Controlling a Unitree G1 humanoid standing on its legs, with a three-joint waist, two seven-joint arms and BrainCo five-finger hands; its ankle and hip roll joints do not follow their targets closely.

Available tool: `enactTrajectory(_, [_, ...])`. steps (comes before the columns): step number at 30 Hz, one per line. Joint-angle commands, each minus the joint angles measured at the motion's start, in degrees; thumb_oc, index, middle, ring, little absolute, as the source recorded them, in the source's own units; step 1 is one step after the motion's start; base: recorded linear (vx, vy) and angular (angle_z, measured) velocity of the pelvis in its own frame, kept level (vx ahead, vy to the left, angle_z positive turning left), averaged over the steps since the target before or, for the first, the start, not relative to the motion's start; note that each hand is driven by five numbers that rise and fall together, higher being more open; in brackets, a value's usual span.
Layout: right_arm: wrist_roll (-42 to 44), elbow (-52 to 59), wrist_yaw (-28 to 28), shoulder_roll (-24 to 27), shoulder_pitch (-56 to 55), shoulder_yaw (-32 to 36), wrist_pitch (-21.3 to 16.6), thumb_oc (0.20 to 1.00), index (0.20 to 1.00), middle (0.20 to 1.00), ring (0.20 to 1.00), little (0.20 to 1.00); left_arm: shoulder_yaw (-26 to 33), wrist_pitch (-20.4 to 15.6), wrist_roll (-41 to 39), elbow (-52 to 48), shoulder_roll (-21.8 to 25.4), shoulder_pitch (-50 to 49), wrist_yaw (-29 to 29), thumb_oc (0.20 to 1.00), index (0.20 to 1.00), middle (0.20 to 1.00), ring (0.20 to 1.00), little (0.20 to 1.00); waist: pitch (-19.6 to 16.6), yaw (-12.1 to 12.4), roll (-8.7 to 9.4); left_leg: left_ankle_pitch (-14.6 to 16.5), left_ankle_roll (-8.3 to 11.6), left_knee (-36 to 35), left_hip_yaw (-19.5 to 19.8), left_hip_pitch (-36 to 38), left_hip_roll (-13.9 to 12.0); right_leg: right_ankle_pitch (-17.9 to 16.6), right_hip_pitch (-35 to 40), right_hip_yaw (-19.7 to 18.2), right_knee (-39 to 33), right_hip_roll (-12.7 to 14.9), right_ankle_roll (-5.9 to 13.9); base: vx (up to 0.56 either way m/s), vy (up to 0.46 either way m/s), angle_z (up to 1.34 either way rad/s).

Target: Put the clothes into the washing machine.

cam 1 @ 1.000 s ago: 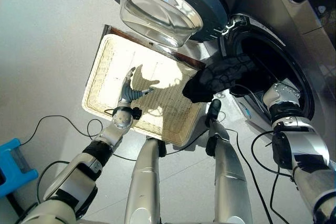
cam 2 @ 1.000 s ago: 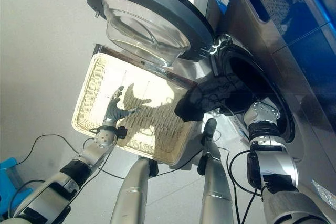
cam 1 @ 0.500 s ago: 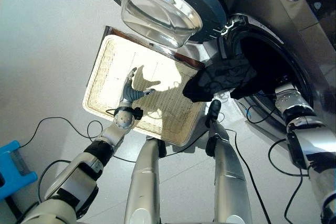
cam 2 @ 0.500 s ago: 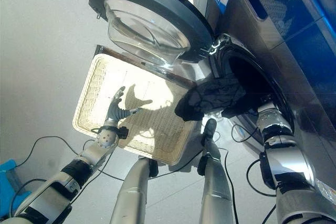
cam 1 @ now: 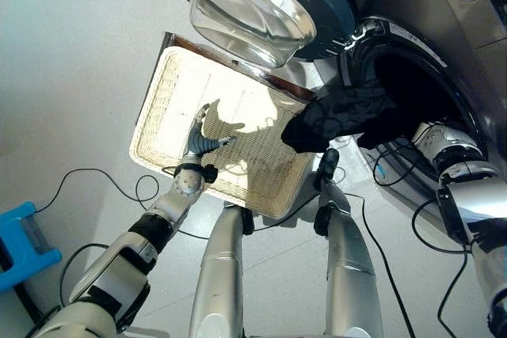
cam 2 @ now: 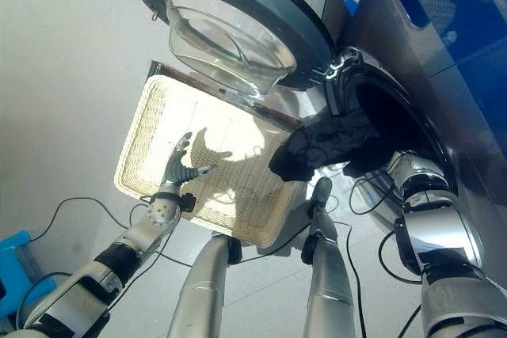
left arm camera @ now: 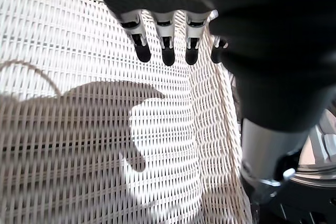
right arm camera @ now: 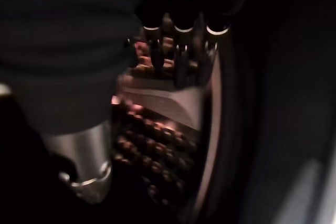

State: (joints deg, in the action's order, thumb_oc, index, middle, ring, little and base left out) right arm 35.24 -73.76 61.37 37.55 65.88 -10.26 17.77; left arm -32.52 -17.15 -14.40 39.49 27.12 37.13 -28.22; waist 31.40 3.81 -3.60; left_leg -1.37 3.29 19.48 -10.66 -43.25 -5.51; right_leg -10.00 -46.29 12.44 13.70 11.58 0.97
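— What's different from a second ago?

— The right arm has gone further into the washing machine's drum opening; its silver forearm now sits lower right of the frame, tighter against the door seal.

— And the black garment?

— It has bunched a little, though it still hangs over the lower rim.

— Anything else?

— The whole picture has slid slightly; the camera moved.

Washer door is swung wide, hanging out over the far edge of the wicker basket, so less headroom there. A black garment drapes over the lower lip of the drum opening and blocks part of it. Past the right hand the drum looks clear, hard to tell though.
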Motion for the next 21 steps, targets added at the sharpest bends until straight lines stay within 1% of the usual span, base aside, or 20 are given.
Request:
enactTrajectory(1, [-11.2,3.1,3.0,6.3,-0.8,-5.0,-2.4,1.0,1.0,1.0,1.0,1.0,1.8,-2.4,1.5,-3.1,-2.7,-2.2,-0.7,1.0,1.0,1.0,1.0,1.0,-1.6,-1.1,-5.0,2.5,0.12,-1.5,-2.2,0.5,4.1,9.3,-1.0,3.3,11.1,0.0,6.14,0.0,0.0,0.0])
enactTrajectory(3, [-12.2,3.6,3.2,6.1,-1.1,-5.1,-2.4,1.0,1.0,1.0,1.0,1.0,1.9,-2.4,1.6,-3.2,-2.8,-2.2,-0.7,1.0,1.0,1.0,1.0,1.0,-1.6,-1.1,-4.96,2.5,0.12,-1.5,-2.3,0.5,4.1,9.3,-1.0,3.2,11.1,0.0,6.15,0.0,0.016,0.0])
enactTrajectory(4, [-16.3,7.0,4.1,4.3,-3.6,-5.2,-3.8,1.0,1.0,1.0,1.0,1.0,2.5,-2.3,1.9,-3.5,-3.1,-2.7,-1.1,1.0,1.0,1.0,1.0,1.0,-1.6,-1.5,-4.76,2.5,0.07,-1.7,-2.6,0.5,4.0,9.4,-1.2,2.9,11.2,-0.4,6.18,0.0,0.045,0.0])
enactTrajectory(5, [-18.4,8.7,4.2,3.3,-5.4,-4.8,-4.6,1.0,1.0,1.0,1.0,1.0,2.7,-2.1,2.3,-3.7,-3.4,-2.9,-1.6,1.0,1.0,1.0,1.0,1.0,-1.6,-1.8,-4.61,2.6,0.07,-1.7,-2.8,0.5,3.9,9.5,-1.2,2.8,11.2,-0.6,6.2,0.0,0.052,0.0])
enactTrajectory(7, [-20.4,11.6,5.3,1.6,-8.9,-4.3,-6.7,1.0,1.0,1.0,1.0,1.0,3.2,-2.2,2.9,-3.8,-3.9,-3.4,-2.1,1.0,1.0,1.0,1.0,1.0,-1.6,-2.3,-4.35,2.7,0.06,-1.8,-3.1,0.5,3.8,9.6,-1.3,2.5,11.1,-0.9,6.24,0.0,0.016,0.0])
enactTrajectory(9, [-22.4,13.1,5.8,0.5,-10.9,-4.0,-8.0,1.0,1.0,1.0,1.0,1.0,3.2,-2.3,3.2,-3.8,-4.2,-3.6,-2.5,1.0,1.0,1.0,1.0,1.0,-1.6,-2.6,-4.2,2.7,-0.01,-1.8,-3.2,0.5,3.7,9.6,-1.4,2.3,11.0,-1.0,6.29,0.0,0.009,-0.02])
enactTrajectory(10, [-25.5,13.6,6.4,-0.6,-12.8,-3.8,-10.5,1.0,1.0,1.0,1.0,1.0,3.3,-2.5,3.8,-3.4,-4.8,-3.3,-2.9,1.0,1.0,1.0,1.0,1.0,-1.6,-3.0,-4.09,2.8,-0.06,-1.9,-3.5,0.4,3.7,9.6,-1.5,2.2,10.9,-1.1,6.37,0.0,0.014,-0.05])
enactTrajectory(12, [-26.6,13.9,6.7,-1.0,-13.4,-4.1,-11.3,1.0,1.0,1.0,1.0,1.0,3.3,-2.5,3.9,-3.3,-5.0,-3.2,-3.2,1.0,1.0,1.0,1.0,1.0,-1.6,-3.1,-4.08,2.8,-0.09,-1.9,-3.7,0.4,3.6,9.5,-1.5,2.2,10.7,-1.2,6.38,0.0,0.007,-0.03])
enactTrajectory(21, [-26.6,13.9,6.7,-1.0,-13.4,-4.1,-11.3,1.0,1.0,1.0,1.0,1.0,3.3,-2.5,3.9,-3.3,-5.0,-3.2,-3.2,1.0,1.0,1.0,1.0,1.0,-1.6,-3.1,-4.08,2.8,-0.09,-1.9,-3.7,0.4,3.6,9.5,-1.5,2.2,10.7,-1.2,6.38,0.0,0.0,-0.02])
